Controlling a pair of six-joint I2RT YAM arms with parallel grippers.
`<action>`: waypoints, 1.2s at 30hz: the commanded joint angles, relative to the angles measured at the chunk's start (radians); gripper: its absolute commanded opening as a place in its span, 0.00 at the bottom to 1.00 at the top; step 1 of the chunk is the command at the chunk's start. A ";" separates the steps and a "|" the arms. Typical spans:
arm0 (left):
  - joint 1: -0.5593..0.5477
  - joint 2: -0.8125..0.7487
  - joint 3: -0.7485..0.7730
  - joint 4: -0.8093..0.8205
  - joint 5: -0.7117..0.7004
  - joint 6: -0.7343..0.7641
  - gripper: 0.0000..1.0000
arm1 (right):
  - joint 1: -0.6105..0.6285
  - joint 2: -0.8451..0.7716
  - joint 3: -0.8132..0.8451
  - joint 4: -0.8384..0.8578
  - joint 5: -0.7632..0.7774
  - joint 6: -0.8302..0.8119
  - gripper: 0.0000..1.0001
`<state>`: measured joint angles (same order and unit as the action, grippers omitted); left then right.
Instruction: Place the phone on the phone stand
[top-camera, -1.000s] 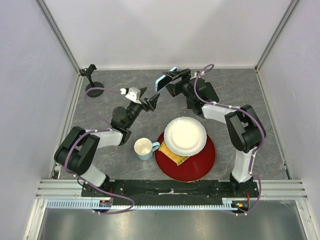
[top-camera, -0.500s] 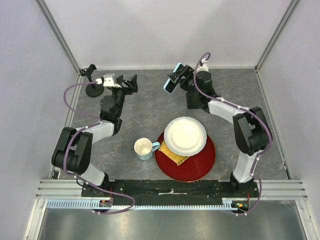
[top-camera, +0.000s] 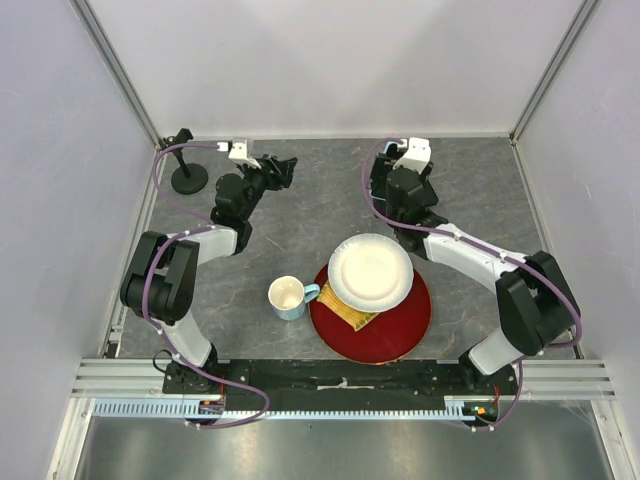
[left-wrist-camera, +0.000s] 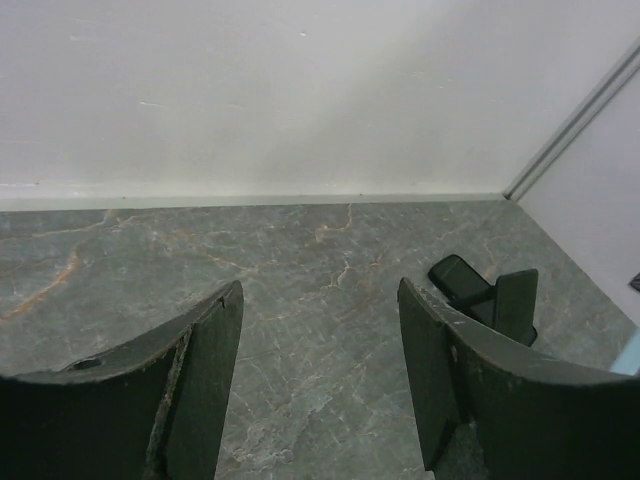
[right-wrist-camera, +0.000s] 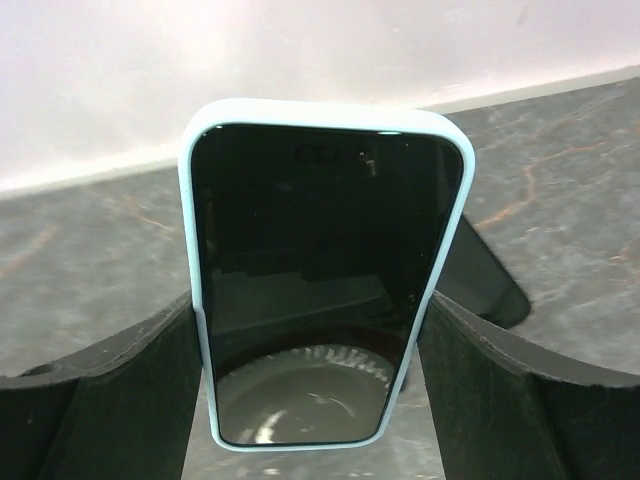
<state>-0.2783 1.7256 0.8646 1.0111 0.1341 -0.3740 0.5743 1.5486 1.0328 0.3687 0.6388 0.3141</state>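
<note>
The phone (right-wrist-camera: 325, 280), black-screened in a light blue case, stands upright between the fingers of my right gripper (right-wrist-camera: 312, 310), which is shut on its sides. In the top view my right gripper (top-camera: 375, 178) is at the back centre, and only the light blue edges of the phone's case show there. The black phone stand (top-camera: 187, 168) stands in the back left corner on a round base. My left gripper (top-camera: 280, 165) is open and empty, to the right of the stand and apart from it. Only bare table shows between its fingers in the left wrist view (left-wrist-camera: 320, 292).
A white plate (top-camera: 370, 270) rests on a red plate (top-camera: 405, 325) at the front centre, with a yellow item (top-camera: 350, 313) under its edge. A light blue cup (top-camera: 287, 296) stands to their left. White walls close in the back and sides.
My right gripper has swung right with the phone, which now barely shows from above. My left gripper has moved slightly left and back, still open.
</note>
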 joint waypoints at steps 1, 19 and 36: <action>-0.002 -0.003 0.042 0.015 0.070 -0.031 0.69 | -0.023 0.030 -0.039 0.213 -0.017 -0.210 0.00; -0.001 0.009 0.056 0.047 0.150 -0.075 0.69 | -0.120 0.171 0.016 0.256 -0.142 -0.241 0.00; -0.004 0.008 0.059 0.038 0.162 -0.074 0.69 | -0.120 0.246 0.053 0.312 -0.183 -0.342 0.00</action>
<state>-0.2783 1.7283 0.8909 1.0046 0.2829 -0.4316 0.4538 1.7866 1.0218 0.5713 0.4675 0.0025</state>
